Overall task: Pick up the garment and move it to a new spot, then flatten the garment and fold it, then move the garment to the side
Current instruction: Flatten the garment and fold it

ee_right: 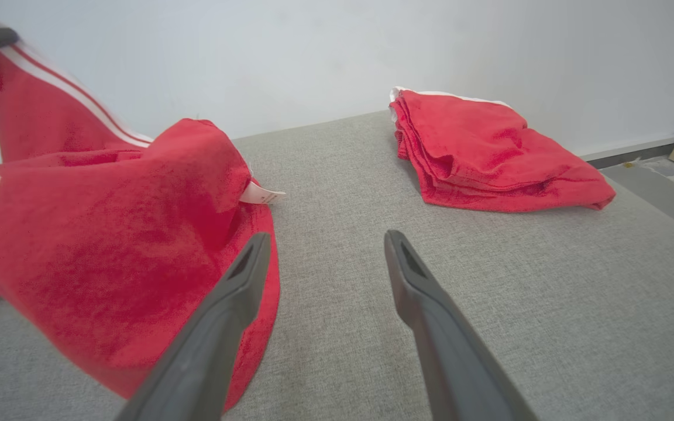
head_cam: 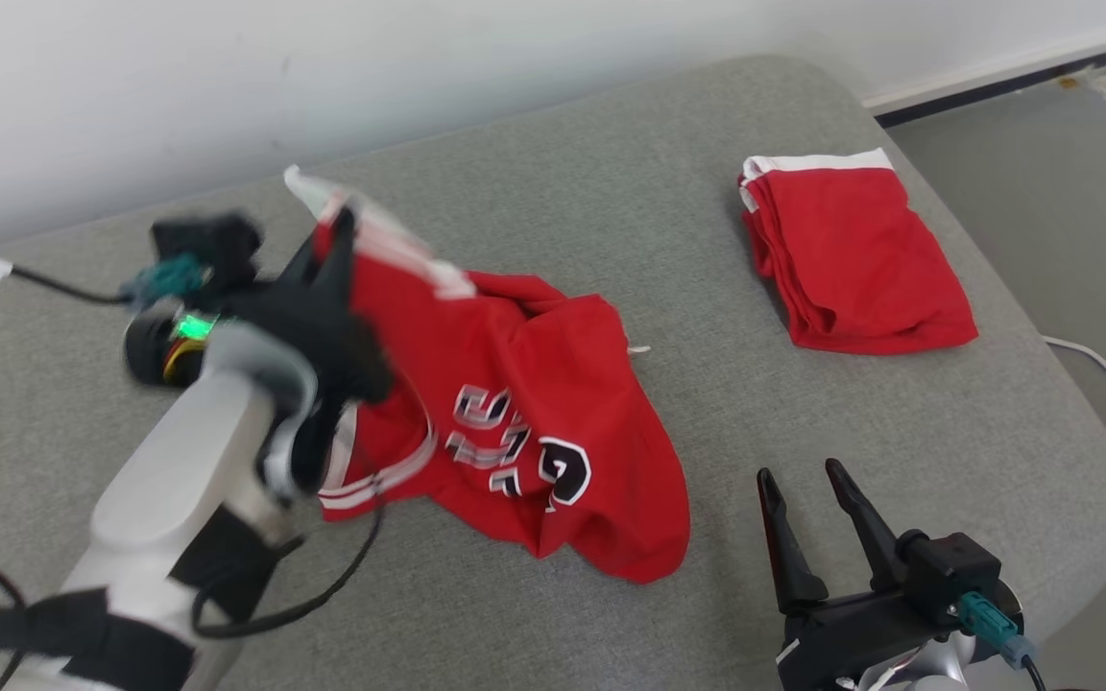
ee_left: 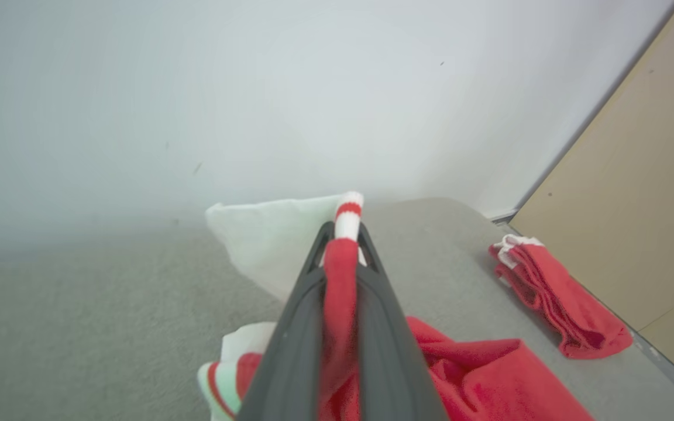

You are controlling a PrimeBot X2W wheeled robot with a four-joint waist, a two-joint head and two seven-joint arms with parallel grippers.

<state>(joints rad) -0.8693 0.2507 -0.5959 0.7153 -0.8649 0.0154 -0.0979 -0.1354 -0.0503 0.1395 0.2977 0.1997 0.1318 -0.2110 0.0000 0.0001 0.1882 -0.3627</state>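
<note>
Lifting well means raising the garment [head_cam: 534, 403] clear of the grey cushion [head_cam: 611, 192] before carrying it: the left tool [ee_left: 346, 234] is clamped on its striped hem toward the far left edge, the rest trailing mid-cushion. The right tool [head_cam: 800, 472] stands open, empty, near the front edge.

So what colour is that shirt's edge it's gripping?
The edging is white with a red stripe; left wrist view shows it best.

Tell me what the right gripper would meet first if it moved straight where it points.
Probably nothing soon: the right gripper points between the jersey and the folded cloth, toward the wall.
</note>
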